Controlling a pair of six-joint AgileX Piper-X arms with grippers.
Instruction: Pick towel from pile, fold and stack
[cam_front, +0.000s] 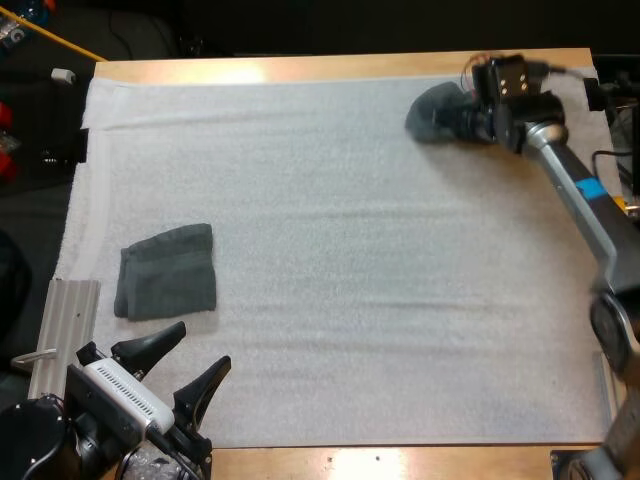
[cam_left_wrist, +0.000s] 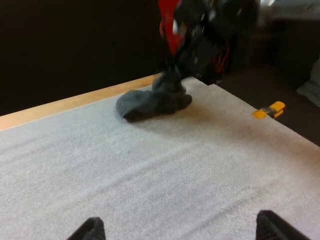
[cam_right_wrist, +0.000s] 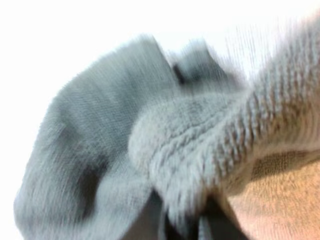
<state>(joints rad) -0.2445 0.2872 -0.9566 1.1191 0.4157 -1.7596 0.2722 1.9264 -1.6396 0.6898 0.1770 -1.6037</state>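
A: Your crumpled towel (cam_front: 435, 112) sits at the far right corner of the white mat (cam_front: 350, 330), close to the worktop's (cam_front: 300, 68) far edge. Your right end effector (cam_front: 463, 116) is right at it, coming in from the towel's right side.

B: Agreed. In the left wrist view the lump looks drawn up into a peak under that end effector. It is clamped on the cloth.

A: Your left end effector (cam_front: 203, 347) is spread wide and holds nothing. It is at the near left corner, well apart from that towel, so your right arm is plainly the nearer one.

B: Here is what I think your next move turns on. The towel spreads away from your right end effector toward the mat's middle, with its longer side roughly along the far edge. You would draw it toward you and leftward onto open mat before any folding.

A: The folded towel (cam_front: 168, 272) lies flat at the near left, just ahead of your left end effector but not touching it. That looks like your stacking spot, so your left arm is well placed to help there.

B: Mind that a shallow pinch could let a corner slip as you lift.
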